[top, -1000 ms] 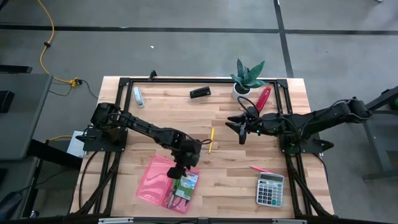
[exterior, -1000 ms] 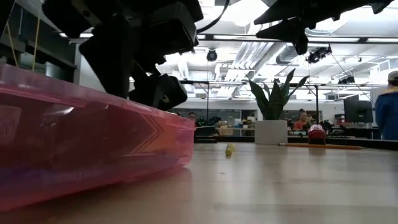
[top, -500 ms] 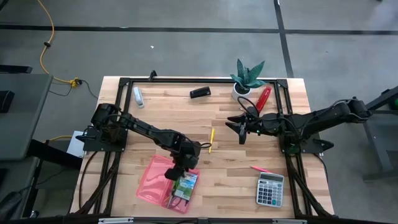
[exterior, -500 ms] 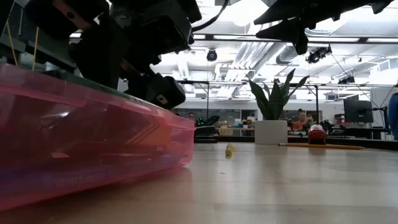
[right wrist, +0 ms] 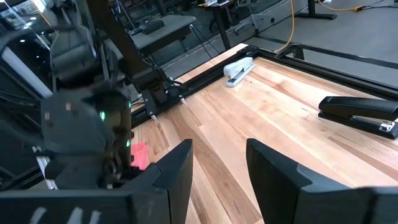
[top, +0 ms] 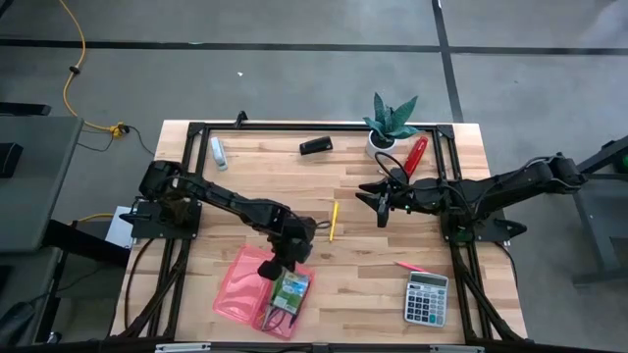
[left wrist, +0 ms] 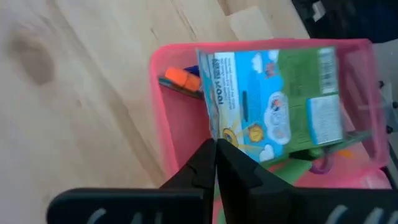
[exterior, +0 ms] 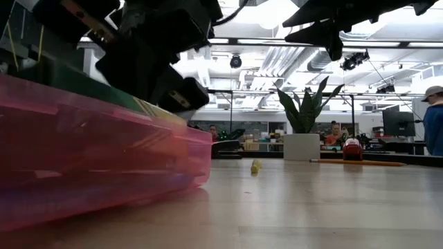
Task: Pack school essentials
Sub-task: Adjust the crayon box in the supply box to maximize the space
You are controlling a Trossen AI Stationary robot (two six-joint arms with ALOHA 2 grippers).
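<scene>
Pale wooden planks make up the tabletop (top: 363, 284), framed by black rails and set on a grey floor. Near its front edge lies a pink tray (top: 243, 286), and on that tray's right end rests a small green-blue box (top: 291, 291), with something orange tucked in the tray beside it. Above the tray's upper edge, just beside the box, hangs the left gripper (top: 272, 267), jaws shut on the box's edge; in the left wrist view the closed tips meet at the edge of the box, clasping it. A yellow pencil (top: 333, 222) lies alone on the planks near the middle of the tabletop. Off to the right of that pencil the right gripper (top: 375, 203) hovers over bare wood, jaws parted and empty. At the back edge sit a white stapler (top: 218, 152), a black stapler (top: 315, 146), a potted plant (top: 391, 123) and a red oblong object (top: 416, 154). A grey calculator (top: 427, 298) lies at the front right corner, a thin red pencil (top: 410, 266) just above it.
</scene>
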